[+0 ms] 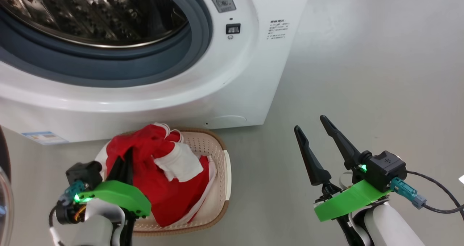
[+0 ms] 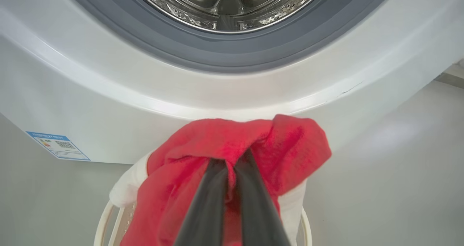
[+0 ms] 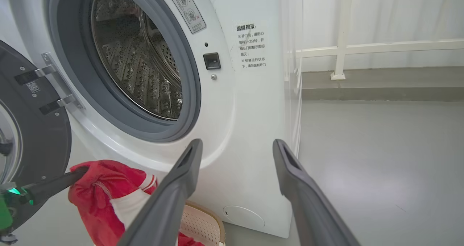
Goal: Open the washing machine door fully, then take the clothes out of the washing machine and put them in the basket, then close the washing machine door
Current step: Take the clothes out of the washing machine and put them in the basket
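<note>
The white washing machine (image 1: 235,75) stands with its drum (image 1: 90,14) open and showing bare steel. Its dark round door (image 3: 36,130) is swung out to the left. In front of the machine, the cream basket (image 1: 226,173) sits on the floor. Red and white clothes (image 1: 163,180) hang over it, their lower part lying inside. My left gripper (image 1: 127,155) is shut on the top of this red fabric (image 2: 217,141), just above the basket's rear left. To the right of the basket my right gripper (image 1: 315,126) is open and holds nothing, its fingers (image 3: 188,159) pointing at the machine's front.
Grey floor (image 1: 362,75) spreads to the right of the machine. A raised step and a white railing (image 3: 340,50) run along the far wall. A black cable (image 1: 435,191) trails from my right wrist. A blue label (image 1: 43,137) marks the machine's lower left corner.
</note>
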